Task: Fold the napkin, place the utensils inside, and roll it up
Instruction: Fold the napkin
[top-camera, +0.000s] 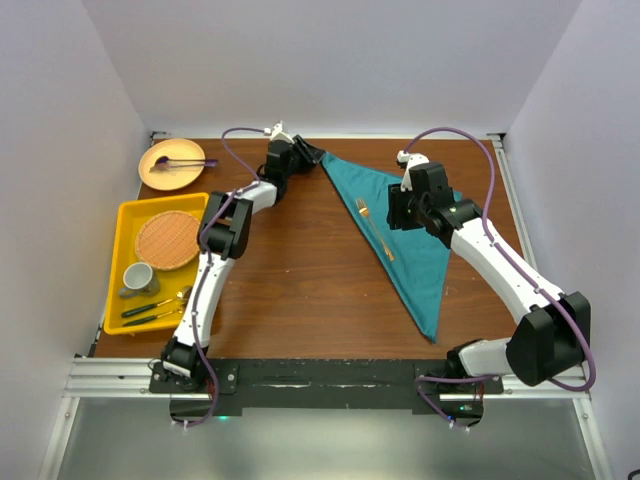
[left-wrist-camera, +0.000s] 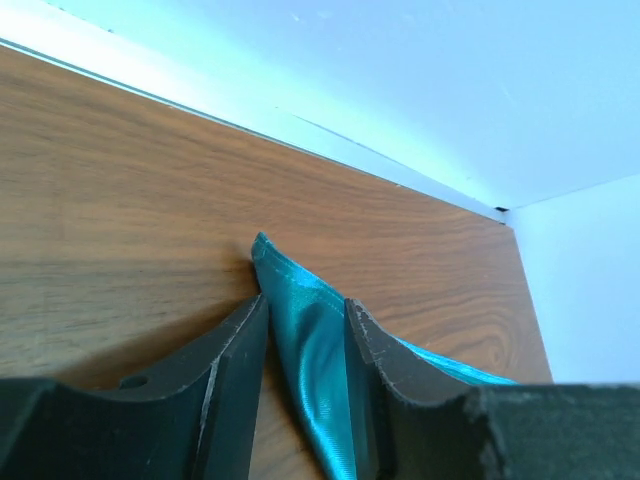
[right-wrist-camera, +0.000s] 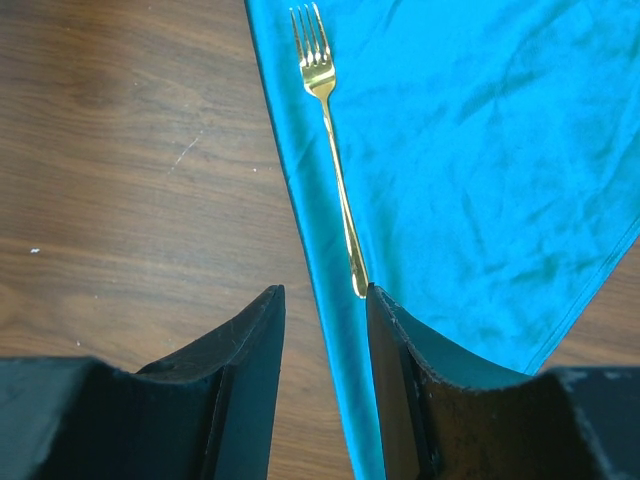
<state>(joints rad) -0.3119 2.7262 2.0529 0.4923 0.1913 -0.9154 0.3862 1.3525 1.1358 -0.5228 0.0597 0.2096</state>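
The teal napkin (top-camera: 410, 235) lies folded into a long triangle on the right half of the table, one point at the back and one toward the front. A gold fork (top-camera: 373, 228) rests on it along the folded left edge, tines toward the back. My left gripper (top-camera: 300, 152) is at the napkin's back corner. In the left wrist view its jaws (left-wrist-camera: 307, 300) stand open either side of the bunched cloth (left-wrist-camera: 315, 360). My right gripper (top-camera: 395, 215) hovers open over the folded edge (right-wrist-camera: 325, 288), with the fork's handle end (right-wrist-camera: 357, 285) at its right fingertip.
A yellow tray (top-camera: 125, 215) at the left holds a woven coaster (top-camera: 167, 240), a mug (top-camera: 138, 277) and loose cutlery (top-camera: 150, 312). Behind it is a round plate (top-camera: 172, 163) with a purple-ended utensil (top-camera: 185, 162). The back wall is close behind the left gripper.
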